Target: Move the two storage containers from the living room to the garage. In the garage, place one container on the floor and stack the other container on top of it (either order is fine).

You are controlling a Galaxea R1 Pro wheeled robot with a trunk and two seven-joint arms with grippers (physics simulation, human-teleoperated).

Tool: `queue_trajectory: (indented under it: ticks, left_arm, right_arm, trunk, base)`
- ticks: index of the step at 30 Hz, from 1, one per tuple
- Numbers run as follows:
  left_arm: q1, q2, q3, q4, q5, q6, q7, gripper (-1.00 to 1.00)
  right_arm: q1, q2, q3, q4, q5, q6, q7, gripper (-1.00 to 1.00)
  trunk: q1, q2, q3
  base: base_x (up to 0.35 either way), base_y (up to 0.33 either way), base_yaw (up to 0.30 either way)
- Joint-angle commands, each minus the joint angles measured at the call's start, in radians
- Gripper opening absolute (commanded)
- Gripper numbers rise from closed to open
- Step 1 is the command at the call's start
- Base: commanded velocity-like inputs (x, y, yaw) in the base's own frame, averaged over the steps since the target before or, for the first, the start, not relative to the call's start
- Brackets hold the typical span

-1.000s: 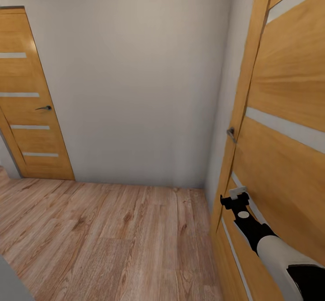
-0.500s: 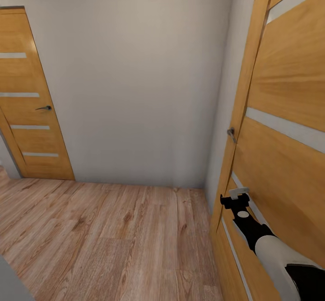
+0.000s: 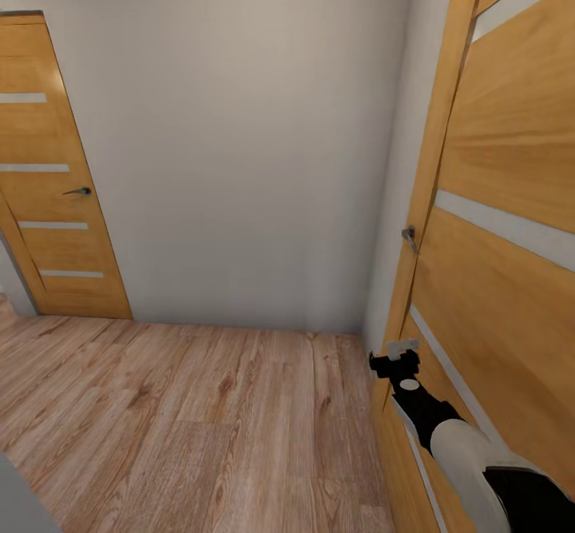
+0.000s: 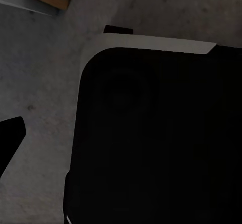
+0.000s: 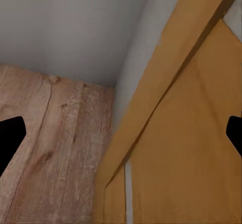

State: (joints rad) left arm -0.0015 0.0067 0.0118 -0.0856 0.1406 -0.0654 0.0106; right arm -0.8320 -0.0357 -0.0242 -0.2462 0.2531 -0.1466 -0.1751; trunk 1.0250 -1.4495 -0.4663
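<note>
The two storage containers are out of view. I am in a hallway with a light wood plank floor (image 3: 200, 413). My right gripper (image 3: 397, 349) is held low against the edge of a wood-panelled door (image 3: 511, 277) on the right, below its handle (image 3: 409, 237). It is open and holds nothing; in the right wrist view its dark fingertips (image 5: 10, 138) sit far apart, with the door (image 5: 191, 158) between them. In the left wrist view one dark fingertip (image 4: 10, 135) hangs over a grey surface (image 4: 40, 82), beside my own black body (image 4: 161, 143).
A plain pale wall (image 3: 239, 157) closes the hallway straight ahead. A second wood-panelled door (image 3: 48, 197) with a dark handle (image 3: 78, 191) stands shut at the left. The right-hand door hems in my right side.
My right gripper has slid a little to the left and down along the right-hand door, towards the door's edge. The view itself has not shifted.
</note>
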Motion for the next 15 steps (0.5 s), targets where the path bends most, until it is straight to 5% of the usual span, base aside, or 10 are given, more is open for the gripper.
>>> queue_trajectory:
  ticks: [1,7,15]
  left_arm:
    - [0.000,0.000,0.000,0.000,0.007,-0.002,0.001,1.00]
    - [0.000,-0.001,0.000,0.000,0.007,-0.002,0.000,1.00]
    - [0.000,0.001,0.000,0.000,0.007,-0.002,0.000,1.00]
  right_arm:
    - [-0.001,0.022,-0.003,0.020,0.010,-0.003,-0.003,1.00]
    - [-0.001,0.064,-0.001,0.083,0.011,-0.007,0.038,1.00]
    - [0.002,0.046,-0.003,0.237,0.012,-0.012,0.124,1.00]
  trunk:
    - [0.000,-0.001,-0.001]
    - [0.000,-0.001,-0.001]
    - [0.000,-0.001,-0.001]
  base:
    - [0.000,0.000,0.000]
    - [0.000,0.000,0.000]
    - [0.000,0.000,0.000]
